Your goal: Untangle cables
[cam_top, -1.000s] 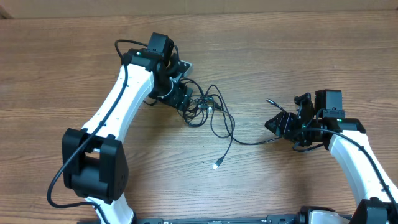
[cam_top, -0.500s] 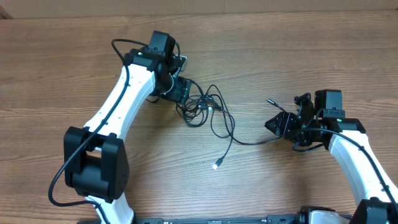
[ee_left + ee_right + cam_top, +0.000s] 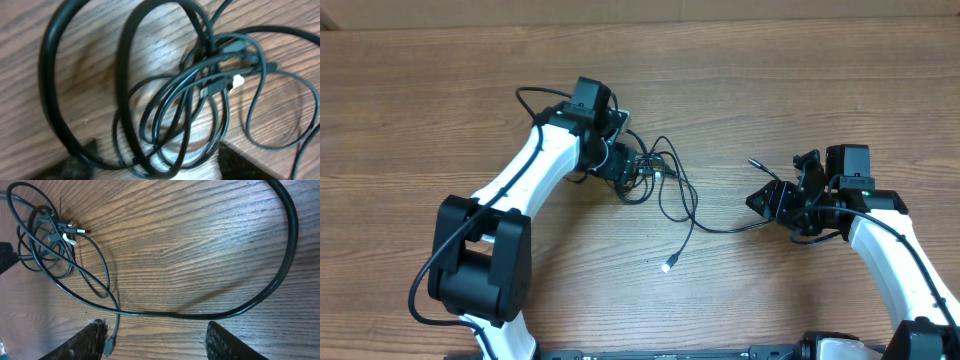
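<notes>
The cables point(image 3: 655, 175) lie as a knot of thin black loops in the middle of the table. My left gripper point(image 3: 625, 163) is at the knot's left edge. In the left wrist view the cables point(image 3: 190, 100) fill the frame, and several loops lie between the open fingers point(image 3: 75, 162) of the left gripper point(image 3: 155, 167). One strand point(image 3: 720, 230) runs right toward my right gripper point(image 3: 767, 200). That strand point(image 3: 200, 314) crosses just ahead of the open right gripper point(image 3: 160, 342), which holds nothing. A plug end point(image 3: 109, 345) lies beside its left finger.
A loose silver-tipped plug point(image 3: 667, 266) lies on the wood below the knot. Another cable end point(image 3: 755, 162) sticks out above the right gripper. The wooden table point(image 3: 770, 80) stretches around both arms.
My left arm has swung right and its gripper has come onto the left side of the knot, its jaws narrowing a little. The right arm has not moved.
</notes>
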Tool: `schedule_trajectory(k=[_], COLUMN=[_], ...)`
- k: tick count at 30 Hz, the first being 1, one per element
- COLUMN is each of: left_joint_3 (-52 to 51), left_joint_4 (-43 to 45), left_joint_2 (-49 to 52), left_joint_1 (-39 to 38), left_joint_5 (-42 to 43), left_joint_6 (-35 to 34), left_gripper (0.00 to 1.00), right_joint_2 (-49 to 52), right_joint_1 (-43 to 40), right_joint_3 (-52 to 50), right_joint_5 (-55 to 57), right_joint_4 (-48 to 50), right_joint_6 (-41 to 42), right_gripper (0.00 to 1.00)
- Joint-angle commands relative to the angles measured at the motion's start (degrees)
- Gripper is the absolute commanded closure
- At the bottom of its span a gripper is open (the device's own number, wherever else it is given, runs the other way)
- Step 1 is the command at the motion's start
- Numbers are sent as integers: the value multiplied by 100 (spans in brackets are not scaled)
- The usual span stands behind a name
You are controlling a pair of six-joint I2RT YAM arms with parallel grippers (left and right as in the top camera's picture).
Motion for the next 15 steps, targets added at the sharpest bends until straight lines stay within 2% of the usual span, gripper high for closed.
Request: schedule_trajectory(k=[1, 3, 4, 7, 11, 12, 15], left_joint_3=[-22, 144, 289, 907, 2216, 2712, 3250], left_joint_4=[199, 153, 50, -457, -1615, -2024, -2446], left_joint_2=[46, 46, 35, -39, -216, -299, -450], left_joint_1=[-94, -105, -105, -105, -105, -111, -142], left_joint_5=[192, 358, 444, 520, 522, 605, 968], left_joint_6=[-26, -22, -20, -2, 282, 339, 546], left_gripper=[66, 93, 96, 96, 96, 96, 96], right_joint_2=[-74, -74, -74, -74, -74, -74, -74], right_joint_1=[-4, 13, 33, 160, 509, 695, 1019], right_joint_3=[101, 101, 101, 103, 107, 107, 107], right_joint_5=[-79, -369, -509, -876, -1259, -1344, -1340], right_joint_4=[-7, -2, 7, 118, 651, 979, 1565], right_joint_6=[-48, -129, -251, -501, -492, -444, -225], right_gripper=[38, 38, 38, 38, 38, 36, 33])
